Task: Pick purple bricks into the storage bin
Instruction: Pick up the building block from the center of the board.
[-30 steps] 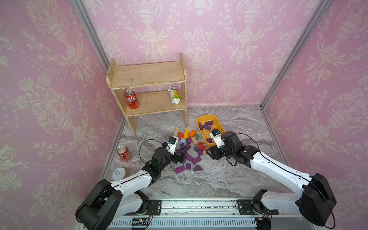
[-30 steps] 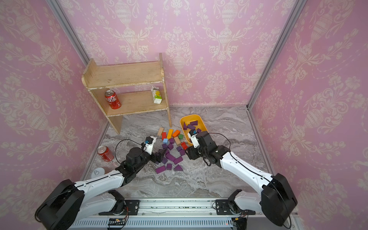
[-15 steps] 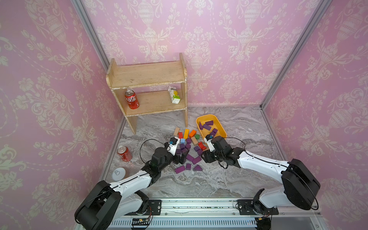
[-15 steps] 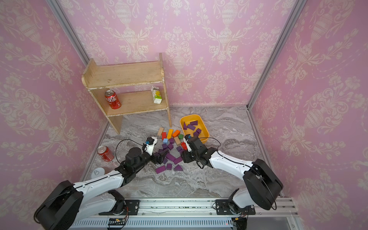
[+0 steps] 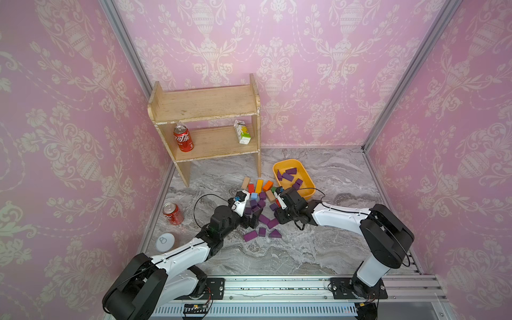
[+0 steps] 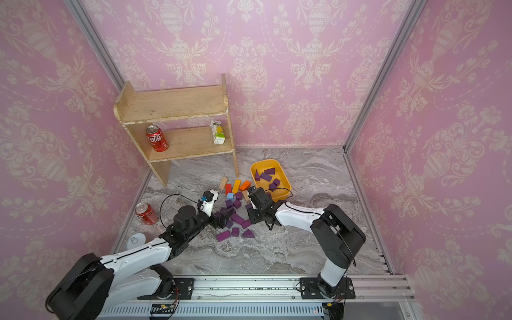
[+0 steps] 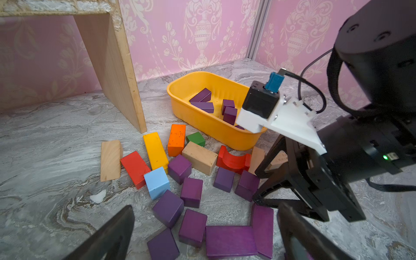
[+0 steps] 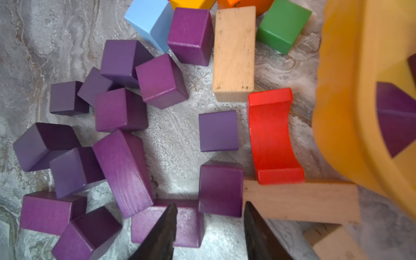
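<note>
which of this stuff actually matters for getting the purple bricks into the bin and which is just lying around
For the job: storage bin; purple bricks, some loose, some already inside it.

Lying about: red blocks, orange block, yellow block, green block, light-blue block, tan blocks, wooden shelf, cola can on it, second cola can, small carton, white disc.

Purple bricks [image 7: 191, 191], yellow-orange bin [image 7: 216, 129], red cans [image 5: 182, 138], tan shelf [image 5: 205, 104], grey marbled surface [image 5: 304, 249], pink walls [image 5: 318, 69] with cream damask.

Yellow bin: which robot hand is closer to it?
Right. The right hand hangs just beside the yellow bin; the left hand is farther off, across the pile of blocks.
</note>
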`<state>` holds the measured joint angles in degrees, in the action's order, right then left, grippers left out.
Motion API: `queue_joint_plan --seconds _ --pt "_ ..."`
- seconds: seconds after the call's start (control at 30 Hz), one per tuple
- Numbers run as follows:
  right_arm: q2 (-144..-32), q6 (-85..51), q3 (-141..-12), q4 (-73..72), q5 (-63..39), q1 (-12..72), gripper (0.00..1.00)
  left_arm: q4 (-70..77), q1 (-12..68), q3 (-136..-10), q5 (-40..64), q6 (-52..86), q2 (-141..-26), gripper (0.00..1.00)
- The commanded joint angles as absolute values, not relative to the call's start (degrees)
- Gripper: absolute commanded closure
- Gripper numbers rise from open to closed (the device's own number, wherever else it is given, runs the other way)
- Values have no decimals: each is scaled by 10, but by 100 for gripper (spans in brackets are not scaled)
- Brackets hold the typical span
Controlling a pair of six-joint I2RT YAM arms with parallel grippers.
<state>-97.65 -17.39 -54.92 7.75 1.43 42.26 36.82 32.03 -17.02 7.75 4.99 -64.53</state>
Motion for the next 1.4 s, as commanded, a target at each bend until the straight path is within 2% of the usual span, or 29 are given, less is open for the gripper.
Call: queue_joint_plan --seconds 0.0,0.57,0.83,0.97,1.37 --pt "-993 -153 -579 103 38 426 52 374 316 -164 63 44 -648 1" --pt "-1042 -139 -627 156 70 435 53 377 316 -164 54 46 -660 1" --pt "-1051 -135 -631 140 64 435 70 377 316 -166 53 46 -661 1" --pt "-1037 -136 -627 133 57 434 75 377 316 -166 56 46 -661 1" --pt "-910 -140 -617 136 53 424 75 378 316 -164 52 47 -658 1"
